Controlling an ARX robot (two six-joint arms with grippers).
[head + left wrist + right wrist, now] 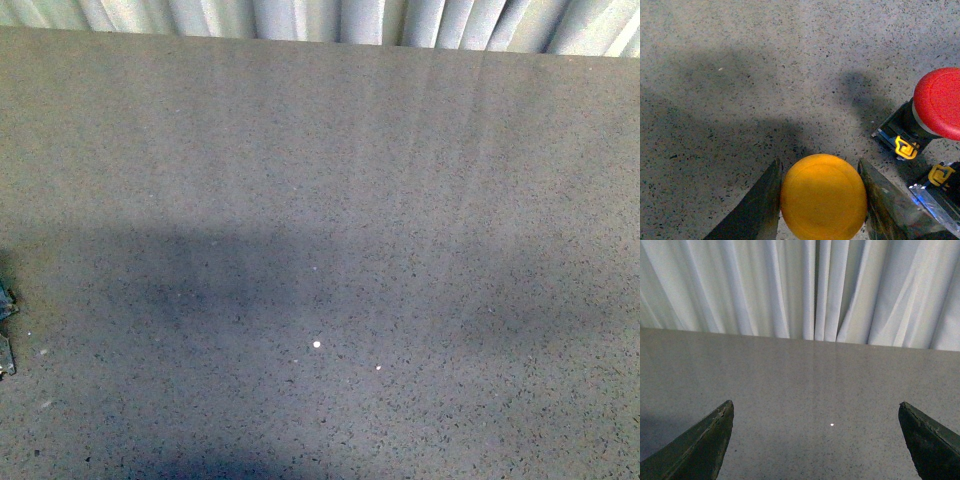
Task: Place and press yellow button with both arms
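Broadly: grey speckled tabletop [330, 200] open across middle of front view, ample room for placing. Far edge meets white curtain [790, 285], so stay short of it. Right pincer [815, 403] spread wide, nothing between fingers, hanging over open tabletop facing curtain; probably kept free for pressing. Left pincer [818, 161] clamped on both sides of yellow button [823, 197] cap, probably for carrying; lifted or resting, cannot tell. Red mushroom button [940, 102] near, not touching: tight side. Yellow button absent from front view.

Base of the yellow button [823, 197] out of sight beneath its cap; red button [940, 102] partly beyond the edge.
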